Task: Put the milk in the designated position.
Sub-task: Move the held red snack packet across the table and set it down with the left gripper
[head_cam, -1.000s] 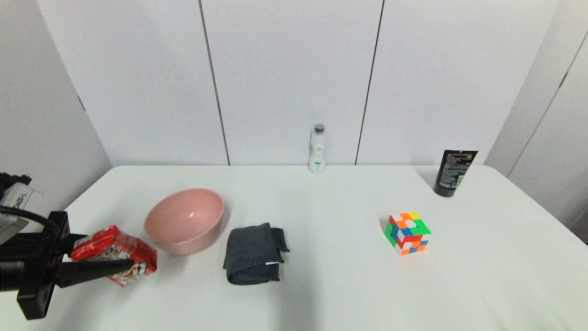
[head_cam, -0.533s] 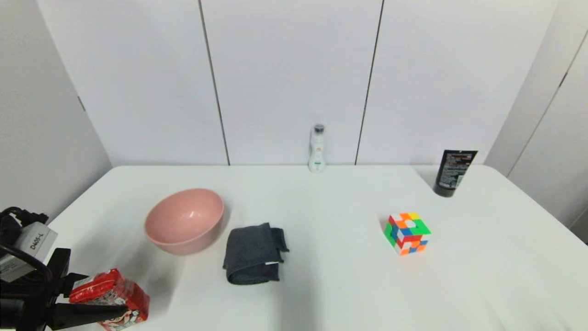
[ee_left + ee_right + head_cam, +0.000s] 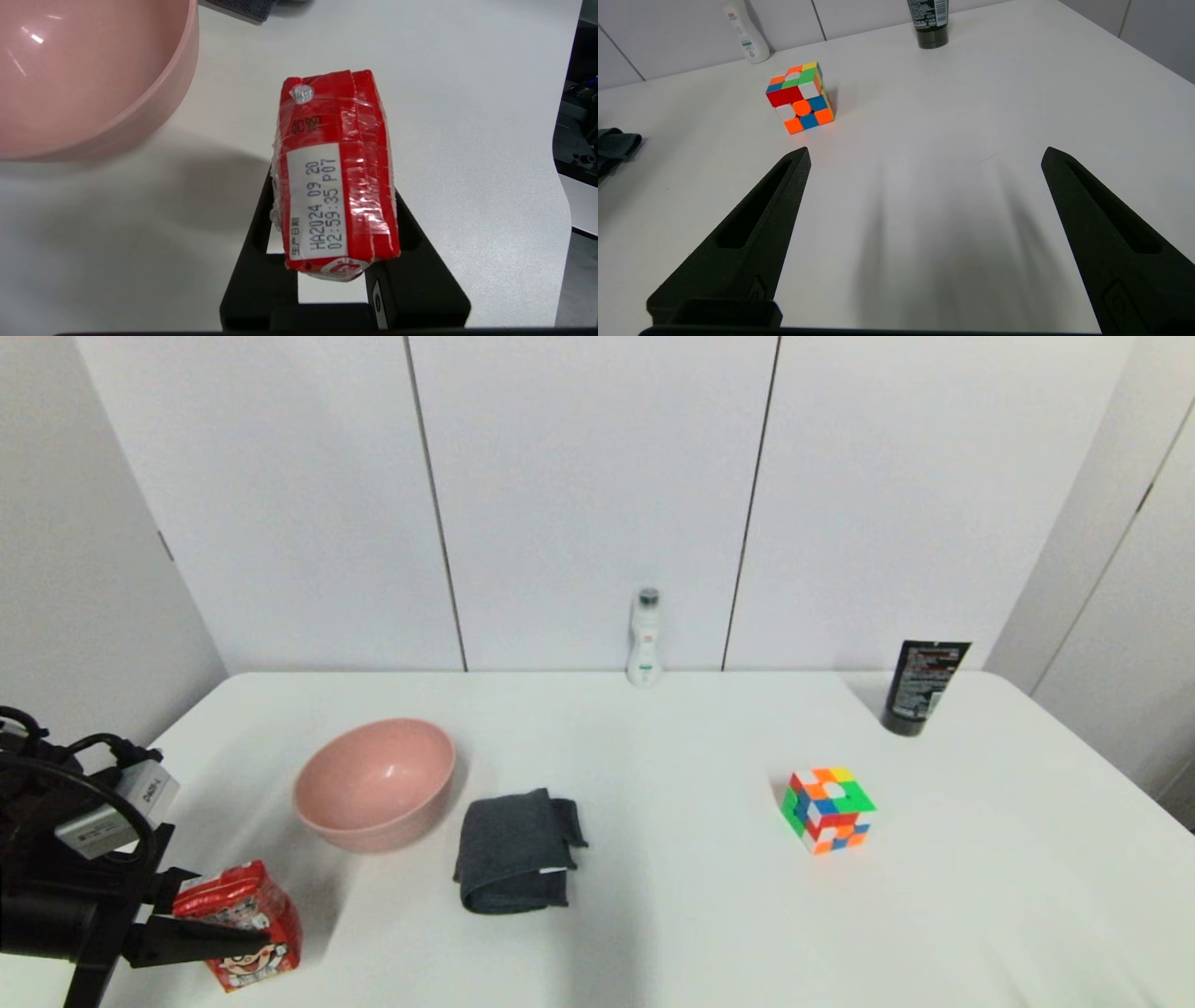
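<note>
At the far left of your head view, the left gripper (image 3: 219,933) sits low over the near left corner of the white worktop (image 3: 672,915), and its jaws are pinching the milk (image 3: 245,924), one black finger on each broad side of the small red carton. In your left wrist view the milk (image 3: 335,177) lies between the two fingers (image 3: 254,261), its wrapped red top with the printed date label facing the camera, and the carton reaches past the fingertips. You can see the cartoon face on its front from the head camera; whether its base touches the worktop cannot be told. Just beyond it stands the pink bowl (image 3: 375,782), near the carton but apart from it. Next to the right lies a folded dark grey cloth (image 3: 515,851). A slim white bottle (image 3: 644,637) stands at the back edge against the wall. Further right sits a scrambled puzzle cube (image 3: 827,808), then a black tube (image 3: 924,687) standing on its cap near the far right corner. Your right gripper (image 3: 924,156) is out of the head view; its wrist camera shows the jaws spread wide over bare worktop, holding nothing.
</note>
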